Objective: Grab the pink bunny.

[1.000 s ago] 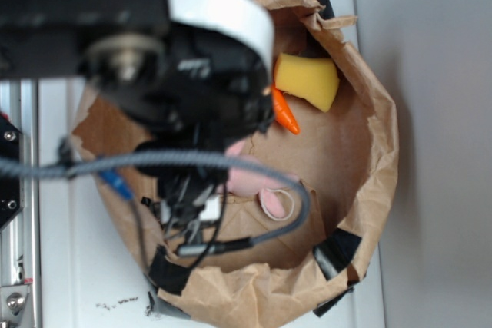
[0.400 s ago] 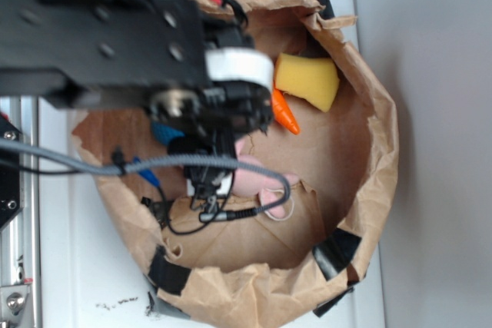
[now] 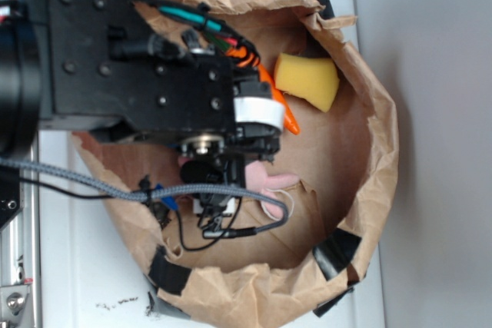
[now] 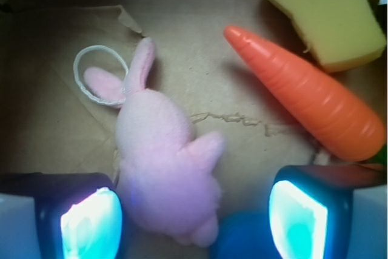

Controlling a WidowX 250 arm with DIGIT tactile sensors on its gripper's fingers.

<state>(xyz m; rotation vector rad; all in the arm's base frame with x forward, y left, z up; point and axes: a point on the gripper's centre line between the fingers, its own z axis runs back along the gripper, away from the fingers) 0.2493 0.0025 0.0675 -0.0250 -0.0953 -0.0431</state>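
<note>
The pink bunny [image 4: 160,165] lies flat on the brown paper floor of the bag, ears and white loop [image 4: 100,72] pointing away from me. My gripper [image 4: 194,219] is open; the bunny's body lies between the two fingertips, nearer the left pad [image 4: 91,222], with a gap to the right pad [image 4: 298,219]. In the exterior view the arm hides most of the bunny; only the head, ears and loop [image 3: 273,190] show right of the gripper [image 3: 219,182].
An orange carrot [image 4: 309,95] lies right of the bunny, a yellow sponge [image 4: 330,10] beyond it. A blue object [image 4: 245,238] sits at the bottom edge between the fingers. The crumpled brown paper bag wall [image 3: 380,144] rings everything.
The arm has moved down into the bag and towards the bunny, so it now covers most of it in the exterior view.
</note>
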